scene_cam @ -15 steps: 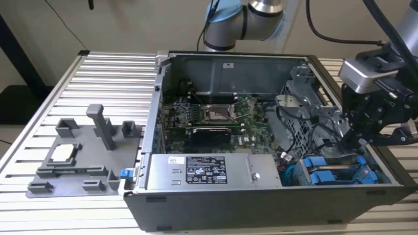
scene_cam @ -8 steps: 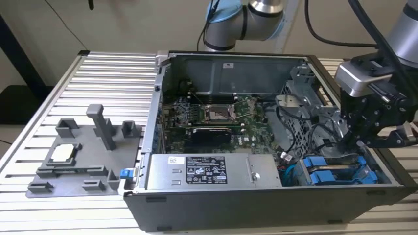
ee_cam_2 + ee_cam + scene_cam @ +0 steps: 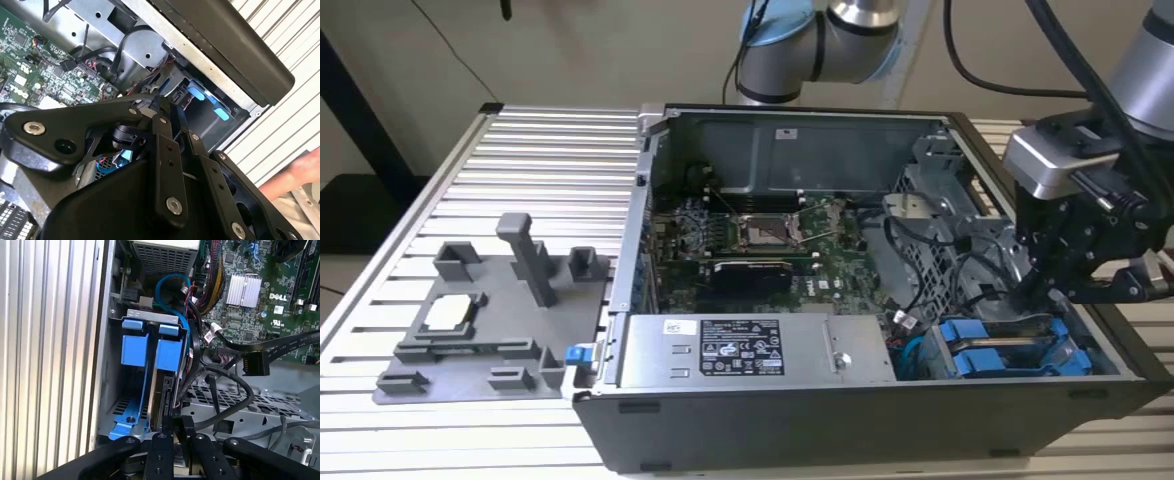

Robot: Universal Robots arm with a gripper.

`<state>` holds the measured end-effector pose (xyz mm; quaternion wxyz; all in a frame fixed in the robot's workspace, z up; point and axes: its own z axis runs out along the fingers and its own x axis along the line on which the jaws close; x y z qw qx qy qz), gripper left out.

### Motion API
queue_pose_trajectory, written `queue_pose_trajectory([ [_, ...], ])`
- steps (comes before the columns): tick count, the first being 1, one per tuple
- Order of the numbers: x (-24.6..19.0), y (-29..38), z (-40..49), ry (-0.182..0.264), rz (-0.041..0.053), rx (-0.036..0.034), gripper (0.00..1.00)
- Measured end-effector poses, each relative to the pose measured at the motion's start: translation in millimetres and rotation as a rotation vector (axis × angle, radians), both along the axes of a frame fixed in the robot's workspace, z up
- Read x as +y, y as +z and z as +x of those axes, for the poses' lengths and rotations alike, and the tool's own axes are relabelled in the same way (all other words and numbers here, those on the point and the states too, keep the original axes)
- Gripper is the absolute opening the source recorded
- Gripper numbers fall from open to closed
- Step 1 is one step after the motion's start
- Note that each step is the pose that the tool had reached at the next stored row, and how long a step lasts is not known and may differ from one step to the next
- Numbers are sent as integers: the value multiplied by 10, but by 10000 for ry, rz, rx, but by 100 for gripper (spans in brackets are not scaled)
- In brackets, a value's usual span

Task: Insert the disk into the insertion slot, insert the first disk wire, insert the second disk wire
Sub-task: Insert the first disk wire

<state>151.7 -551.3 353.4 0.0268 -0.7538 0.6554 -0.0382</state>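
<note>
The disk (image 3: 163,390) stands edge-on in the insertion slot (image 3: 150,315) of the grey drive cage, its blue carrier tabs (image 3: 168,354) facing outward. In the exterior view the blue carriers (image 3: 994,358) sit at the case's corner nearest the exterior view's right. My gripper (image 3: 183,432) hovers at the disk's inner end, shut on a small black wire connector whose black cable (image 3: 235,400) loops away over the cage. A second black connector (image 3: 255,365) hangs loose beside the motherboard. In the exterior view my gripper (image 3: 1047,290) reaches down into the case just above the cage.
The open computer case (image 3: 854,410) lies on a slatted aluminium table (image 3: 547,150). The grey power-supply box (image 3: 747,350) sits beside the cage. A grey fixture plate (image 3: 480,320) stands at the exterior view's left. A person's hand (image 3: 295,175) shows outside the case.
</note>
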Motion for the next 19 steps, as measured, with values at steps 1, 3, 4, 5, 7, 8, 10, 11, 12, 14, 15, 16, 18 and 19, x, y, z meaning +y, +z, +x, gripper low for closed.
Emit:
queue_pose_trajectory([
  [1, -10, 0, 0, 0, 6, 0, 19],
  [3, -38, -1, 0, -15, 50, 1, 19],
  [4, -48, -1, 0, -28, 74, 0, 19],
  [5, -57, -2, 0, -43, 107, 0, 19],
  [7, -70, -4, 0, -85, 204, 0, 19],
  [8, -75, -5, 0, -111, 253, 0, 19],
  [10, -94, -10, 0, -213, 337, -1, 19],
  [11, -107, -11, 0, -253, 339, -2, 19],
  [12, -119, -13, 0, -294, 341, -2, 19],
  [14, -135, -18, 0, -397, 340, -4, 19],
  [15, -140, -23, 0, -465, 342, -5, 19],
  [16, -142, -28, 0, -547, 343, -7, 19],
  [18, -145, -36, 0, -751, 338, -10, 19],
  [19, -145, -40, 0, -856, 338, -12, 19],
])
